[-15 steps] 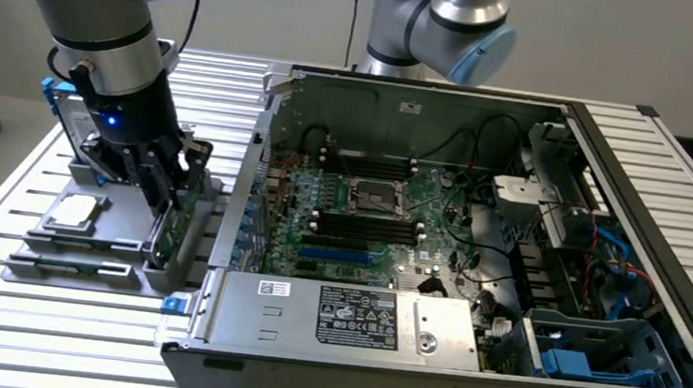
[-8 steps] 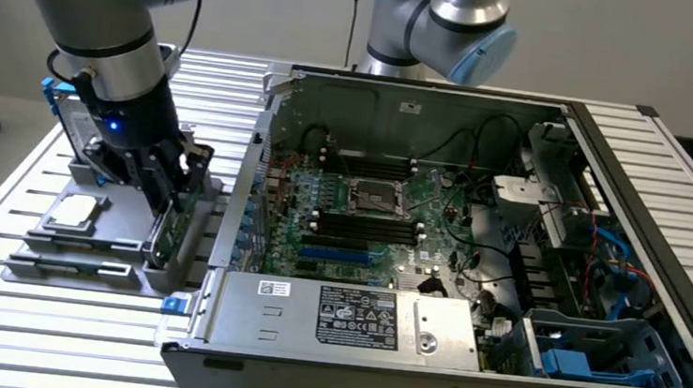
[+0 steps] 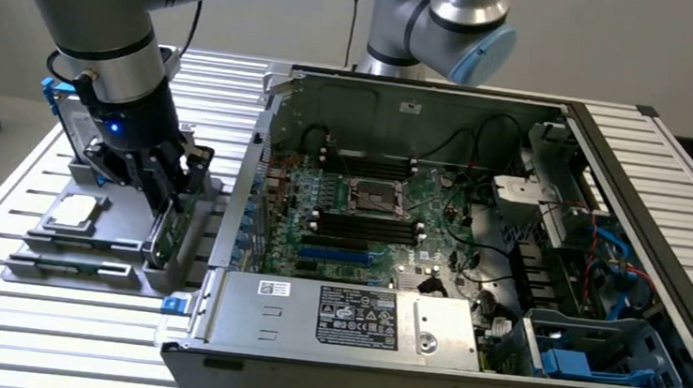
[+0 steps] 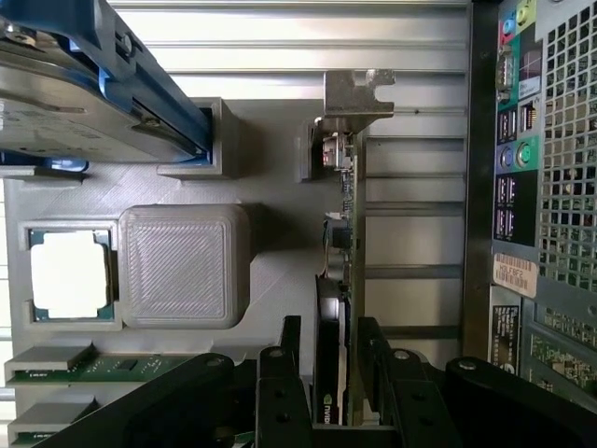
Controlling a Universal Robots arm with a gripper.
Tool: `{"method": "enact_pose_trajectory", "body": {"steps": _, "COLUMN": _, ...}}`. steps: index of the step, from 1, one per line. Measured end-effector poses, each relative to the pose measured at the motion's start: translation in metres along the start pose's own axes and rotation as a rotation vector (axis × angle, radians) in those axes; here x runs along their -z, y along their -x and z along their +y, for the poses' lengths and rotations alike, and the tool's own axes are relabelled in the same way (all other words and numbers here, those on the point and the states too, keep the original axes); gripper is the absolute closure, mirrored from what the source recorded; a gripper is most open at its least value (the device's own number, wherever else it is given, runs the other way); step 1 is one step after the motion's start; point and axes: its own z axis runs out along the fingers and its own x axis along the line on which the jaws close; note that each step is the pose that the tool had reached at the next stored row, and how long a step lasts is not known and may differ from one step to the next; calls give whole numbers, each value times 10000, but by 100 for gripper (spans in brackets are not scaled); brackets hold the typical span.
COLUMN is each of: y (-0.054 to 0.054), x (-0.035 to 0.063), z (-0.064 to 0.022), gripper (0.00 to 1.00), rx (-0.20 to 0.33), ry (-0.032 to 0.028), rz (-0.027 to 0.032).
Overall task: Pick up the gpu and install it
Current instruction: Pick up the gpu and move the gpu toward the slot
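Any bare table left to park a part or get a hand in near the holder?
Bare: table slats nearer the exterior camera than the parts holder, and the far slats between the arm and the computer case. Crowded: the gap between holder and case, where the gripper straddles the gpu.

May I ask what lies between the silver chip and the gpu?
In the wrist view, a raised gray block stands between chip and gpu.
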Motion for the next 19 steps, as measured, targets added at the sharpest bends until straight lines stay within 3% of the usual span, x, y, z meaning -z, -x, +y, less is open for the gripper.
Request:
{"method": "enact_pose_trajectory", "body": {"steps": 4, "y": 0, "x": -2, "z": 0, "gripper": 64, "rx": 0, "ry": 3, "rz": 0}}
{"method": "enact_pose_trajectory", "body": {"steps": 5, "y": 0, "x": -2, "z": 0, "gripper": 71, "rx": 0, "ry": 4, "rz": 0}}
{"method": "enact_pose_trajectory", "body": {"steps": 19, "y": 0, "x": -2, "z": 0, "gripper": 74, "rx": 0, "ry": 4, "rz": 0}}
